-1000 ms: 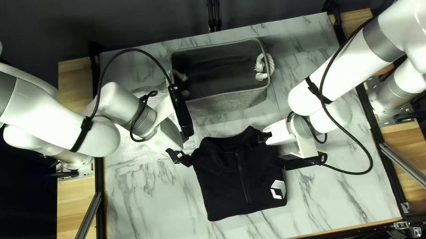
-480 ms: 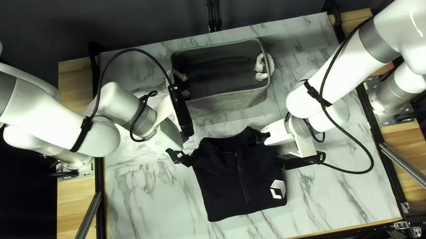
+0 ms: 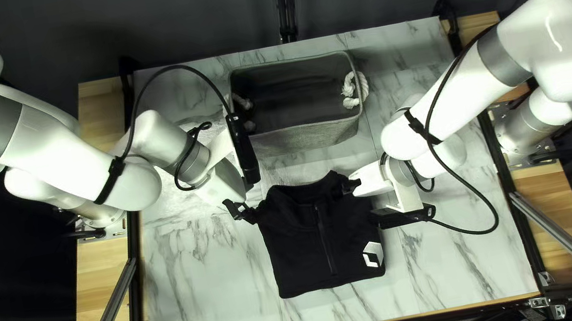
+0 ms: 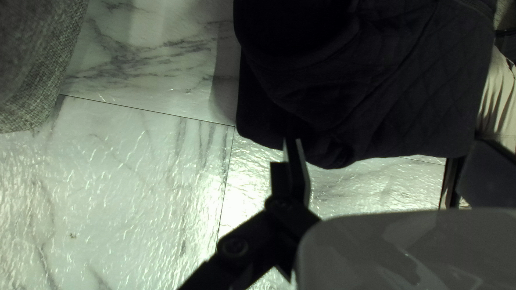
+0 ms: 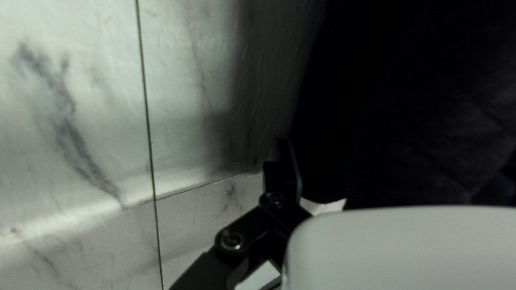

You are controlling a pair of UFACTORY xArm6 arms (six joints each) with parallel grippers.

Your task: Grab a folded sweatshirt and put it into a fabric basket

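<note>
vs. prev frame: r arm (image 3: 462,94), white w/ black straps, shifted slightly inward, twd view's left; its r gripper (image 3: 348,186), black, is a touch further in at the garment's shoulder. l arm (image 3: 61,153), also white, no visible chg; same for l gripper (image 3: 254,213), black, at the opp. shoulder. folded black quilted sweatshirt (image 3: 299,256): approx same pos., lying on the white grey-veined marble-look table (image 3: 209,299), nearer the table's near edge than the grey woven-fabric rectangular basket (image 3: 309,137) w/ white rope handles (image 3: 350,90). garment not in basket.

appearance: compact, squarish fold, collar (image 3: 307,192) twd basket, dark vertical zip (image 3: 327,239) down the middle, white angular mark (image 3: 373,255) nr lower r corner (top l. view). small folds at the edge by l gripper; diamond quilting visible in l wrist view.

end effectors: both at the cloth. l: can't tell if open, closed or gripping; black on black. r: same, can't tell.
</note>
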